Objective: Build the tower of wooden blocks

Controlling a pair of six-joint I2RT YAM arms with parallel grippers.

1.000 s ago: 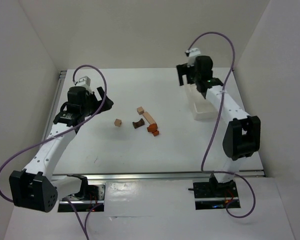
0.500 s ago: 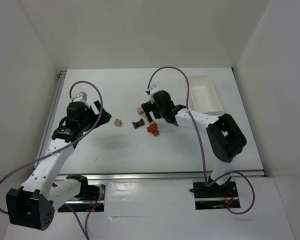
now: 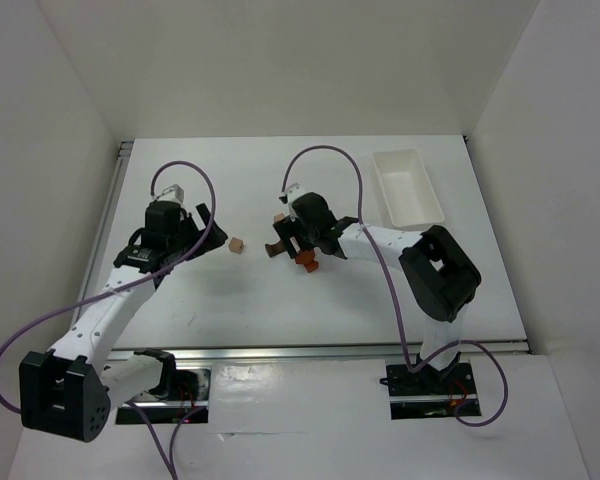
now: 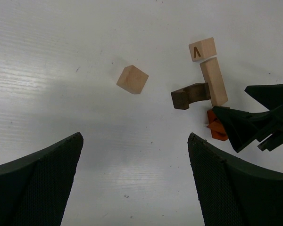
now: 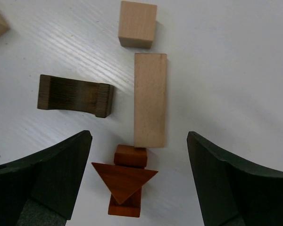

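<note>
Loose wood blocks (image 3: pixel 305 260) on white table (image 3: pixel 230 300) (plain white walls (image 3: pixel 280 70) around)

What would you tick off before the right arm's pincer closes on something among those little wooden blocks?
1. Is the right pincer open and empty: ok, jaws wide apart.
2. Is the orange-red triangle centred between those jaws: ok.
3. Is the triangle free to lift alone: cannot tell; it overlaps an orange-red block beneath it.
4. Is the pale long bar clear of them: not ok, its end touches that block.
5. Is the left pincer out of the way: ok, open, near the lone pale cube, apart from the cluster.
</note>
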